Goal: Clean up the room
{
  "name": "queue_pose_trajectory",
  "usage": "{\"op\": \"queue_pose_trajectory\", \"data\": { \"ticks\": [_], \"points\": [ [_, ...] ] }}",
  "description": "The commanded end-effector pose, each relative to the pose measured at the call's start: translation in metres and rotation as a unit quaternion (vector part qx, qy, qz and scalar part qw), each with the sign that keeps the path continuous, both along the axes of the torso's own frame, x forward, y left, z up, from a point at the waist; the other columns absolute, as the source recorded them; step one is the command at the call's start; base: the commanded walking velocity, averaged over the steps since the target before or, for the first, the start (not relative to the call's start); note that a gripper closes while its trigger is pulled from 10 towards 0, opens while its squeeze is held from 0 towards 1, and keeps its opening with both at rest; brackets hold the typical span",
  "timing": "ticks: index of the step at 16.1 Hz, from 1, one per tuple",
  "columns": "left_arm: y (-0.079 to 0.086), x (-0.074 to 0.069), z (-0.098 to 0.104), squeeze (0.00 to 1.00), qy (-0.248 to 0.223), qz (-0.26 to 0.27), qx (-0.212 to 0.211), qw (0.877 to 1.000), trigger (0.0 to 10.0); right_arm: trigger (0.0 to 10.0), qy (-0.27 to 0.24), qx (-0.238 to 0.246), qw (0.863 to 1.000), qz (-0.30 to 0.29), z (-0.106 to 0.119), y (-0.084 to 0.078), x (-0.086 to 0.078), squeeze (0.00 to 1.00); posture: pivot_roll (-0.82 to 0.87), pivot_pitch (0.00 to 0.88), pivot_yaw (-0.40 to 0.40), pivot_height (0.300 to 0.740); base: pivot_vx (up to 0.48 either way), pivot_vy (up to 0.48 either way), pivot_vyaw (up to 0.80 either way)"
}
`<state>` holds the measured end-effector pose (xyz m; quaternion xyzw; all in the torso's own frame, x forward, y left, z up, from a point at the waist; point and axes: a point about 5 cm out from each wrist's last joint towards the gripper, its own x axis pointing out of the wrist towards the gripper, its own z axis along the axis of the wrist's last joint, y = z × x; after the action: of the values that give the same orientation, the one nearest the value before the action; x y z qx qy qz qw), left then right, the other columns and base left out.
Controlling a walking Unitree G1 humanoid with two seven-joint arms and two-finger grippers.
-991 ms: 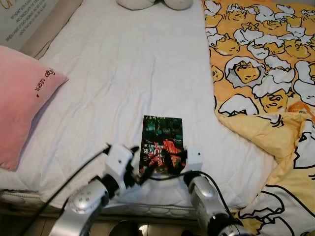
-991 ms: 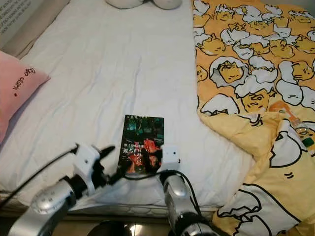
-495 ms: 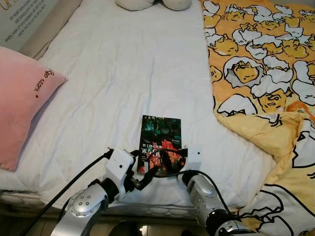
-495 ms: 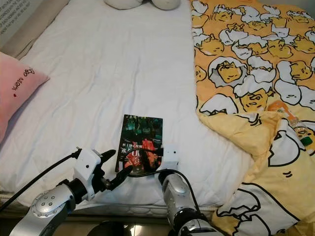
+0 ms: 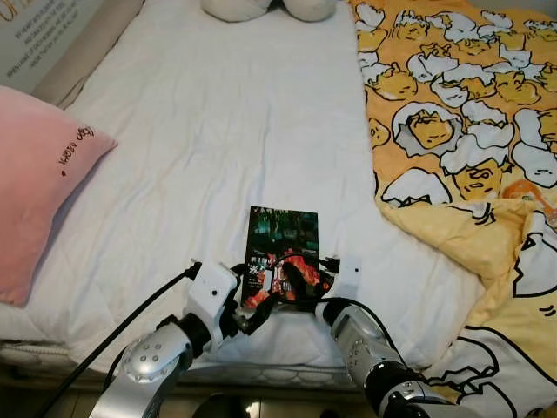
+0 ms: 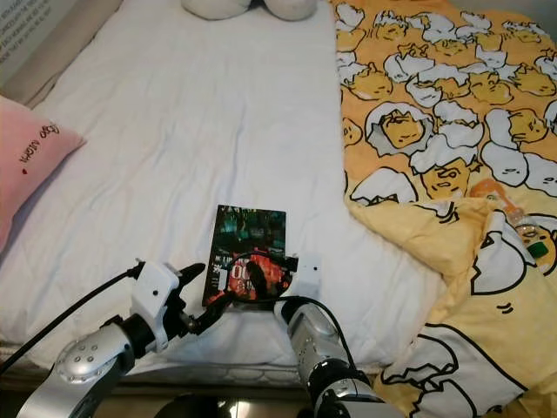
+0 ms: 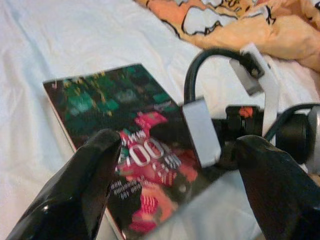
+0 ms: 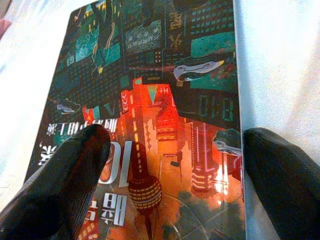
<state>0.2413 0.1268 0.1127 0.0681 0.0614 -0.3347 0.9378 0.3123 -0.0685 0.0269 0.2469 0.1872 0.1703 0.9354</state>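
Note:
A book [image 5: 283,233] with a dark green and red cover lies flat on the white sheet [image 5: 218,131], near the bed's front edge. My left gripper [image 5: 251,293] is open at the book's near left corner, one finger on either side of it. My right gripper [image 5: 296,277] is open and low over the book's near end. In the right wrist view the book [image 8: 155,100] lies between the fingertips [image 8: 60,185], one over the cover and the other at its edge. The left wrist view has the book [image 7: 115,115] and the right gripper [image 7: 240,115] between my open left fingers [image 7: 85,185].
A pink pillow [image 5: 35,174] lies at the left of the bed. A yellow cartoon-print duvet [image 5: 461,131] covers the right side and hangs over the front edge. A plastic bottle [image 6: 522,228] rests on it. White cushions [image 5: 261,7] sit at the far end.
My right gripper has reached a little further over the book's near end. The left gripper has hardly moved. The book lies where it was.

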Motion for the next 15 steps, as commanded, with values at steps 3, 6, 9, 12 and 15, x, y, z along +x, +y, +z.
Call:
{"op": "queue_pose_trajectory", "data": {
  "ticks": [3, 6, 9, 12, 15],
  "points": [
    [0.0, 0.002, -0.003, 0.0, 0.0, 0.004, 0.003, 1.0, 10.0, 0.0, 0.045, -0.023, 0.996, 0.076, -0.011, 0.03, -0.015, 0.0, 0.27, 0.264, -0.024, 0.74, 0.0, 0.0, 0.0],
    [-0.002, 0.003, -0.002, 0.0, -0.003, 0.002, 0.005, 1.0, 10.0, 0.0, 0.106, 0.048, 0.992, 0.055, -0.017, 0.035, -0.02, 0.0, 0.28, 0.267, -0.025, 0.74, 0.0, 0.0, 0.0],
    [0.002, 0.003, -0.001, 0.0, -0.004, 0.006, 0.007, 1.0, 10.0, 0.0, 0.111, 0.06, 0.991, 0.054, -0.016, 0.038, -0.021, 0.0, 0.29, 0.271, -0.019, 0.74, 0.0, 0.0, 0.0],
    [0.004, 0.004, -0.002, 0.0, -0.004, 0.01, 0.009, 1.0, 10.0, 0.0, 0.11, 0.071, 0.99, 0.05, -0.015, 0.038, -0.019, 0.0, 0.29, 0.266, -0.02, 0.74, 0.0, 0.0, 0.0],
    [0.019, 0.014, -0.007, 0.0, 0.075, 0.111, -0.101, 0.986, 10.0, 0.0, 0.107, 0.013, 0.992, 0.069, -0.017, 0.037, -0.02, 0.0, 0.28, 0.266, -0.022, 0.74, 0.0, 0.0, 0.0]
  ]
}}
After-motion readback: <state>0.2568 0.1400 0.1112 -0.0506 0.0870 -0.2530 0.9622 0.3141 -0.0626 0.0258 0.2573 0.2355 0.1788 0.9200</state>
